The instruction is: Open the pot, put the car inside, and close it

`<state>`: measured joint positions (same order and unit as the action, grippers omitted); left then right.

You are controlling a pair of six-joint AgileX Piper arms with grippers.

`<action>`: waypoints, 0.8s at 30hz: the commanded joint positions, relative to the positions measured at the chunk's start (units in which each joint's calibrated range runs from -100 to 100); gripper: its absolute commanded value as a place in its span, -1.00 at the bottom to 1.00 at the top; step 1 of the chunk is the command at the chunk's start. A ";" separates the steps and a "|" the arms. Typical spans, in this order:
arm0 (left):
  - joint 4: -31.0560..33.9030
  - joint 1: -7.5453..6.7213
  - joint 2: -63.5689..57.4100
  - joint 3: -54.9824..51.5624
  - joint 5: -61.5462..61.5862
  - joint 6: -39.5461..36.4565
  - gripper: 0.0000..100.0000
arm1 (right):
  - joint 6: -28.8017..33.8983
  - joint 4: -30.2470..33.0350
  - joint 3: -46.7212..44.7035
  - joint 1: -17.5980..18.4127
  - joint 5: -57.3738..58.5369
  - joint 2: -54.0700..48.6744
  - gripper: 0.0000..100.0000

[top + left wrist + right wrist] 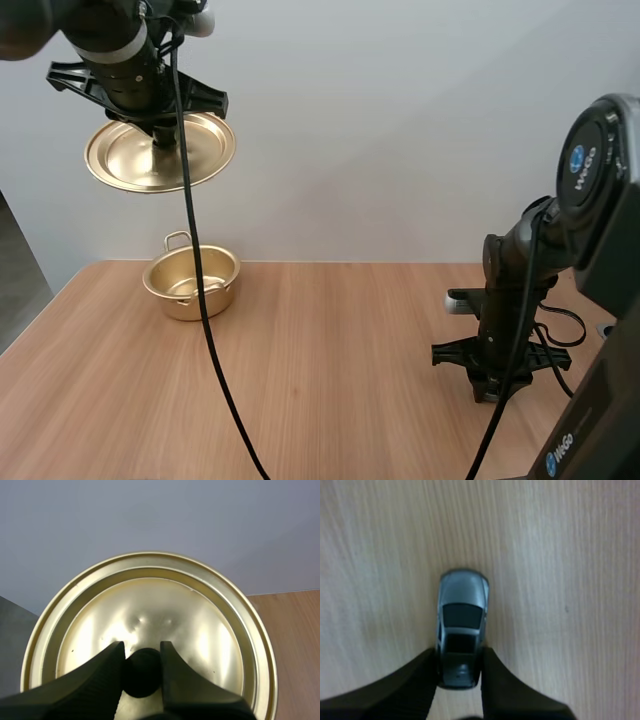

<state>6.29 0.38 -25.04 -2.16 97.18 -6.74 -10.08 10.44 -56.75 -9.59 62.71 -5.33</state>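
Lid [150, 605] held aloft, car [462, 607] pinched down at the table [330, 370].
Our left gripper [142, 652] clamps the lid by its black knob [142, 675], high above the open pot [190, 283]. Our right gripper [460, 667] grips the car across its rear flanks, its nose jutting ahead of the tips. We judge it light, rigid and slick-sided; a hold nearer mid-body seems safer.

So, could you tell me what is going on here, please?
The left hand holds the gold lid by its knob, raised above the open pot on the table. The right hand, low over the table, pinches the rear of the grey car, not yet in the pot.
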 commanded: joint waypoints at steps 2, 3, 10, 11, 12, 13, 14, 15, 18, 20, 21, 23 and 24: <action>0.01 0.01 -1.97 -0.01 -0.06 0.61 -1.00 | 2.19 2.98 -0.21 -0.10 -3.39 0.25 -1.00; 0.01 0.01 -2.84 -0.01 0.09 0.81 -1.00 | 2.19 3.54 -0.09 -0.09 -4.43 0.25 -1.00; 0.01 0.01 -11.23 -0.01 2.82 0.88 -1.00 | 1.88 1.63 5.53 -0.09 -5.54 -1.71 -1.00; 0.01 0.01 -12.89 -0.01 2.82 0.88 -1.00 | 1.47 0.87 7.13 -0.01 -5.54 -2.57 -1.00; 0.01 0.01 -14.25 -0.01 2.82 0.88 -1.00 | 0.05 -0.65 8.89 0.00 -5.54 -3.37 -1.00; 0.01 0.01 -15.94 -0.01 2.82 0.88 -1.00 | -2.02 -2.55 10.85 0.00 -5.36 -4.11 -1.00; 0.01 0.01 -17.83 -0.01 2.82 0.88 -1.00 | -4.44 -5.54 12.94 0.00 -5.35 -4.82 -1.00; 0.01 0.01 -19.70 -0.01 2.82 0.88 -1.00 | -6.72 -8.59 15.03 0.06 -4.88 -5.41 -1.00; 0.27 0.01 -25.12 -0.01 2.82 0.88 -1.00 | -12.46 -17.30 21.00 0.74 -1.40 -6.01 -1.00; 0.36 0.01 -27.75 -0.01 2.82 0.88 -1.00 | -15.73 -22.32 24.77 1.85 1.58 -5.87 -1.00; 0.36 0.01 -28.97 -0.01 2.82 0.88 -1.00 | -16.83 -23.83 26.54 2.74 2.52 -5.87 -1.00; 0.36 0.01 -30.79 -0.01 2.82 0.88 -1.00 | -17.83 -25.03 29.70 4.73 3.34 -5.87 -1.00; 0.36 0.01 -31.81 -0.01 2.82 0.88 -1.00 | -17.83 -25.16 30.82 6.08 3.42 -5.87 -1.00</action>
<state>6.65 0.38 -53.08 -2.16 100.00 -5.86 -22.76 -5.62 -31.70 -6.60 65.43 -11.08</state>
